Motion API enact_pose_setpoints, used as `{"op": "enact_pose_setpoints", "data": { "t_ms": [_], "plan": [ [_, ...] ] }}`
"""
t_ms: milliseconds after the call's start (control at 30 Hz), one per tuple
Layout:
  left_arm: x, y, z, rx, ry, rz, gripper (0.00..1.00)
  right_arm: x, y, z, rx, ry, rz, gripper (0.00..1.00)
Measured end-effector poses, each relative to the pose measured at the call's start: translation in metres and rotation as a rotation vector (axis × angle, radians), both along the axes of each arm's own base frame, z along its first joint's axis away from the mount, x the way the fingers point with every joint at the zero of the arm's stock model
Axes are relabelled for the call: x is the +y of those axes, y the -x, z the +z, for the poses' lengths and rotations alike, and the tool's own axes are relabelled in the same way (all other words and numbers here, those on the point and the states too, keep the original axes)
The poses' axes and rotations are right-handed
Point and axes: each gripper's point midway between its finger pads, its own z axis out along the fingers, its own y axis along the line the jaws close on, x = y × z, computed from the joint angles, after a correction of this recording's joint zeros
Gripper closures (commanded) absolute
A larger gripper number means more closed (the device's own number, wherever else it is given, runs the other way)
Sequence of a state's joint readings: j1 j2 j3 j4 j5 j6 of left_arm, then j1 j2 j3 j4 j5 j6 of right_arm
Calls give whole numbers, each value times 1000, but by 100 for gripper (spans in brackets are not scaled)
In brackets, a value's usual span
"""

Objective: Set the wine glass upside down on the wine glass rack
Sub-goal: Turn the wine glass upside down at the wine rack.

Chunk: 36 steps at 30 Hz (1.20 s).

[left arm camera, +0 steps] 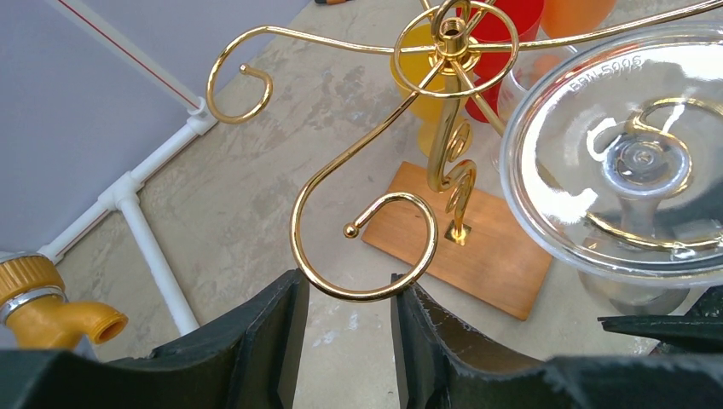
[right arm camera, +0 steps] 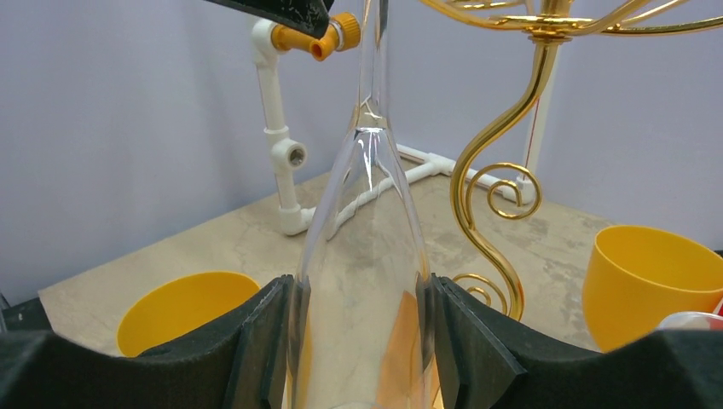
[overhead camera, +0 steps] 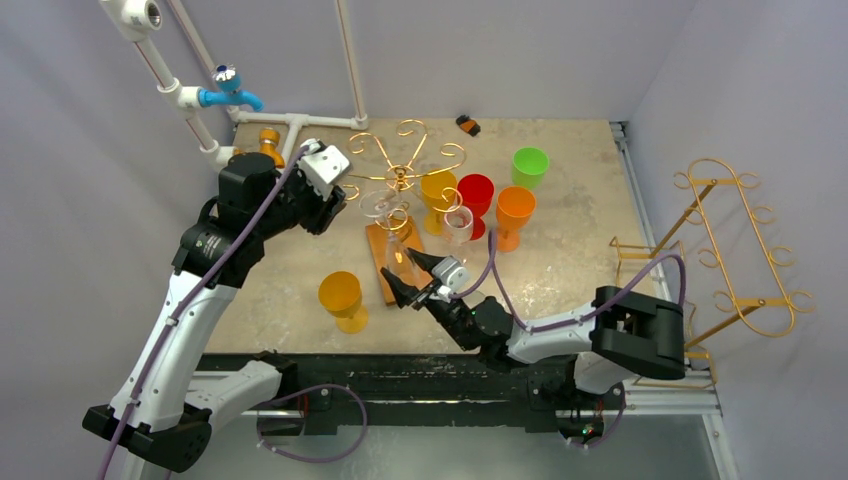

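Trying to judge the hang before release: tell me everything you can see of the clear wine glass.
The wine glass is clear, glass or plastic by its look, with a narrow bowl, thin stem and round foot bearing raised lettering. It is upside down, foot uppermost, and empty. The right gripper clamps the bowl between both fingers. A gold curl of the rack shows through the foot, apparently around the stem; contact there is unclear.

Left arm (overhead camera: 180, 340) and right arm (overhead camera: 545, 340): white link shells, black joint housings, purple cables (overhead camera: 650, 258) running alongside. Left hand (left arm camera: 345, 298) and right hand (right arm camera: 358, 294) have matte black wedge fingers (left arm camera: 260, 341).
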<state>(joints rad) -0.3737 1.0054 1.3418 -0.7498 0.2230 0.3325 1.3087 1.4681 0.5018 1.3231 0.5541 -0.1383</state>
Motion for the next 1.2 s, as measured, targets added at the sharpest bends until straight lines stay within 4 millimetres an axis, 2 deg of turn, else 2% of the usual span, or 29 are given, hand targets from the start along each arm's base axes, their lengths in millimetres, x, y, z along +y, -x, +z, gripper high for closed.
{"op": "enact_pose_setpoints", "data": {
  "t_ms": [67, 233, 833, 1000, 1200],
  "plan": [
    [0, 0, 0, 0, -1, 1, 57, 2, 0, -1, -17, -13, 1, 100],
    [2, -1, 0, -1, -5, 9, 57, 5, -1, -20, -28, 24, -4, 100],
    [5, -4, -5, 7, -18, 30, 58, -3, -2, -19, -51, 12, -20, 100],
    [6, -5, -7, 9, -22, 36, 58, 3, 1, -14, -81, 27, 0, 100],
    [7, -5, -7, 8, -26, 39, 58, 11, 0, 9, -116, -12, 7, 100]
  ]
}}
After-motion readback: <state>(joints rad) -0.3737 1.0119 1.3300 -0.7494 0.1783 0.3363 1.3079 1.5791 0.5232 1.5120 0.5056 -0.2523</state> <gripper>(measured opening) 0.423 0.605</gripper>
